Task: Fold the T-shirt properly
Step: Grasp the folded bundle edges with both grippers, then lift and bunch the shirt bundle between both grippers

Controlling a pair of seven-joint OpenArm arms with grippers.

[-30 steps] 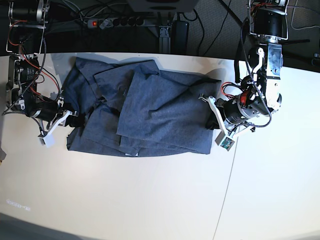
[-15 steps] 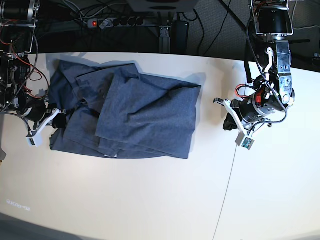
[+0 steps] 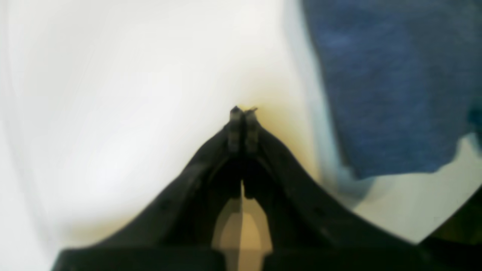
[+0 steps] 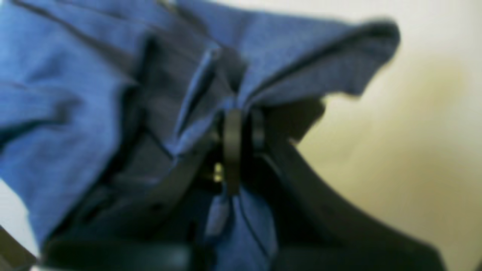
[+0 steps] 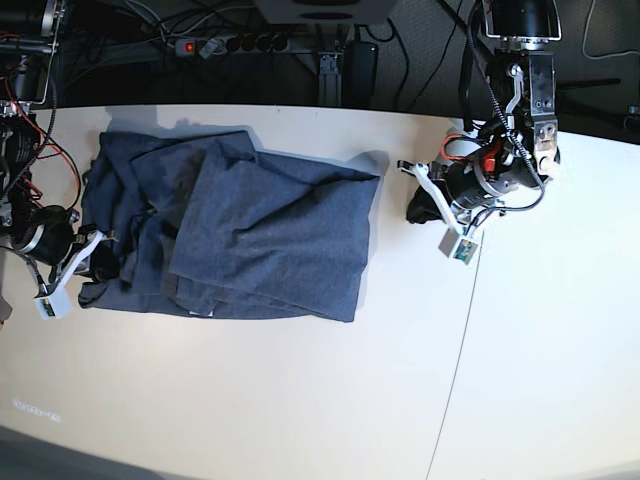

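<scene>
The heathered blue-grey cotton T-shirt (image 5: pixel 250 240) lies in a loosely folded heap on the white counter (image 5: pixel 300 400), toward its back-left part. Its left side reaches almost to the counter's left edge and its upper side sits near the back edge. The whole front strip of the counter is bare, and so is the right part beyond a thin seam line (image 5: pixel 455 370) that runs front to back.

The heap's long axis runs left to right, roughly along the back edge. A broad flat panel lies on top and slants down toward the right, ending at a fairly straight right-hand edge; the left end is bunched into creased layers. Which end holds the neck cannot be made out, and no lettering shows.

The right gripper (image 4: pixel 241 124) sits at the heap's left end, its black jaws clenched on a gathered fold of the cloth — fabric spills out both above and below them. The left gripper (image 3: pixel 243 113) stays over bare counter just right of the shirt's right edge, apart from it, jaws pressed together on nothing.

Both wrist views are blurred, and the right arm's upper part is cut off at the base view's left border.
</scene>
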